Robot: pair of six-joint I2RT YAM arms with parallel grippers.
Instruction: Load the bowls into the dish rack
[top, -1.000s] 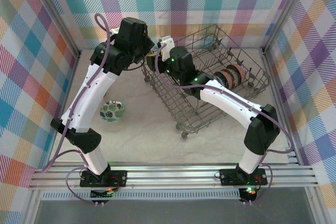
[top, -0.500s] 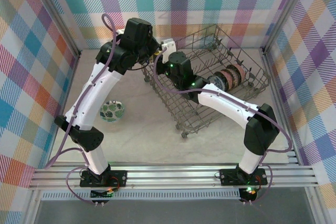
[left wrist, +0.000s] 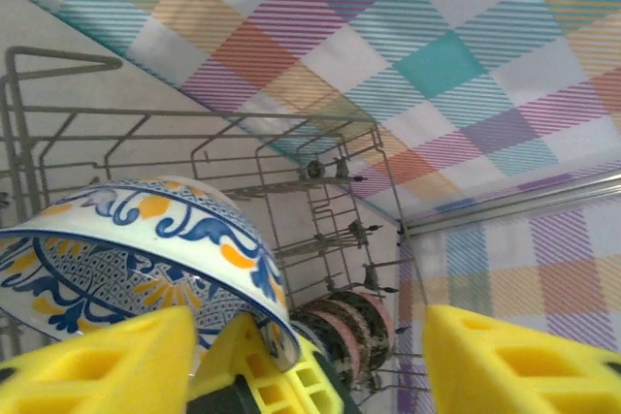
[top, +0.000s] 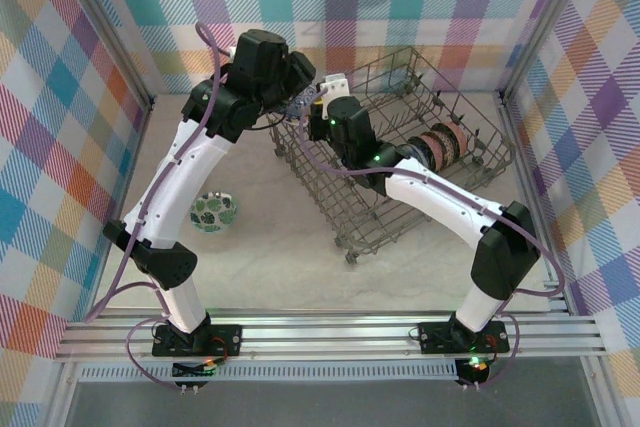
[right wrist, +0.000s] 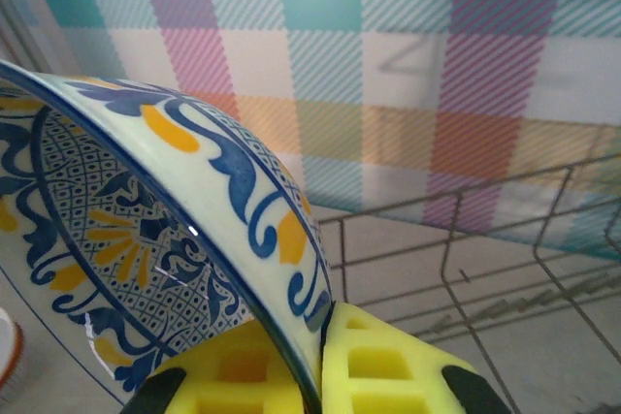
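Blue-patterned bowl (right wrist: 146,230) — white glaze, blue scrolls, orange dabs — held up off the counter (top: 270,247), tilted on edge, at the far left corner of the dish rack (top: 320,192). Right end effector (right wrist: 315,336) clamped on its rim: one yellow pad inside the bowl, one outside, the wall pinched between them. Left end effector (left wrist: 309,336) close alongside, its yellow fingers (left wrist: 97,361) spread wide apart. In its wrist view the bowl sits above its left finger, not gripped by it. Whether that finger touches the bowl: cannot tell.

Inside the rack, toward its right end, a row of bowls (top: 437,144) stands on edge between the tines, dark and reddish patterns, packed close together.

Rack sits on the far right part of the counter, set at an angle, with a small wheel at its near corner. Well apart, on the counter's left side, a green-patterned bowl (top: 213,211) sits upright near the left arm. Plaid cloth walls on three sides.
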